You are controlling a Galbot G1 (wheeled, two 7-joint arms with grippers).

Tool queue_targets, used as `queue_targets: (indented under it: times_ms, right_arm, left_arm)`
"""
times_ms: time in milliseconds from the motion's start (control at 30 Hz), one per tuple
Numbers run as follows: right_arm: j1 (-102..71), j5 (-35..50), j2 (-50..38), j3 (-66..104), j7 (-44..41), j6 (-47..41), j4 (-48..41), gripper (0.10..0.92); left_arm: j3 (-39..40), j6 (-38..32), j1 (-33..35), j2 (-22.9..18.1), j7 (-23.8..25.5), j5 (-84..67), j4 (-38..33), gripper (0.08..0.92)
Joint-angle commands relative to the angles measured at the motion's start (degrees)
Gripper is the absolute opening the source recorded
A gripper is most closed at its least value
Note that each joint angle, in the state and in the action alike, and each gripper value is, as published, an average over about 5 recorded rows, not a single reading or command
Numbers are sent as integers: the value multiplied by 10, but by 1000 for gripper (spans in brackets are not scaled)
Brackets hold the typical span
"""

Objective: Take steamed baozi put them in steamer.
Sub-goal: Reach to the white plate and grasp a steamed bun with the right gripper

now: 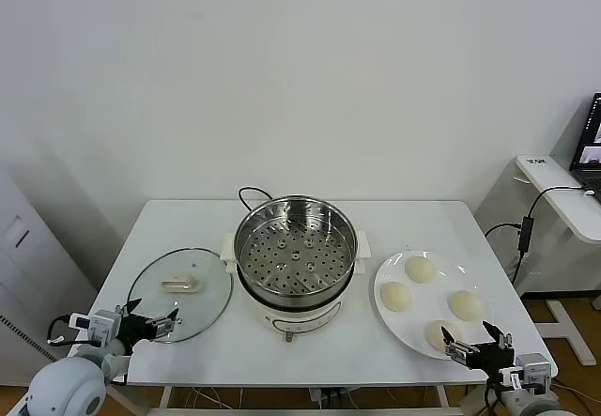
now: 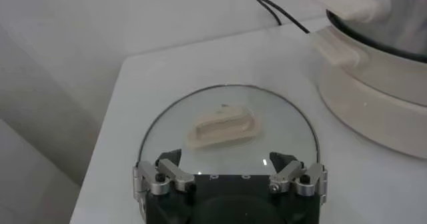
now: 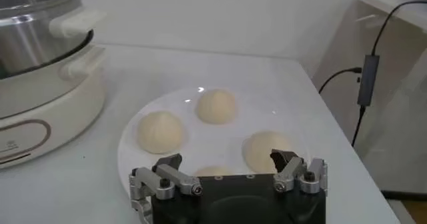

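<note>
Head view: the left gripper point(image 1: 150, 323) and right gripper point(image 1: 477, 346) hang at the table's point(image 1: 188, 219) near edge, both spread and empty; left of the steamer point(image 1: 296, 264) lies a glass lid point(image 1: 180, 293); right of it a white plate point(image 1: 390, 313) carries four smooth, pale, domed baozi point(image 1: 420, 269); the steamer's perforated tray is bare. Left wrist view: open fingers point(image 2: 170, 172) sit over the lid's rim. Right wrist view: open fingers point(image 3: 167, 169) hover over the plate's near baozi point(image 3: 215, 172).
</note>
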Motion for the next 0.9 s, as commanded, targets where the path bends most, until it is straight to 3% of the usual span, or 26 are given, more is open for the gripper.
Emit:
queue_targets:
  times_ms: [33, 233, 467, 567, 900]
  right_arm:
    - [13, -100, -6, 11, -46, 3, -1, 823]
    - [103, -379, -66, 1, -101, 74, -75, 823]
    - [250, -561, -147, -71, -206, 195, -213, 823]
    - [341, -550, -180, -129, -296, 220, -261, 823]
    - [741, -357, -254, -548, -511, 232, -428, 823]
  left_arm:
    - [-1, 2, 0, 0, -1, 0, 0, 823]
    - [-1, 10, 0, -3, -3, 2, -5, 823]
    - [1, 52, -10, -11, -34, 11, -9, 823]
    - [2, 58, -15, -12, -44, 17, -6, 823]
    - [1, 82, -22, -17, -45, 18, -5, 823]
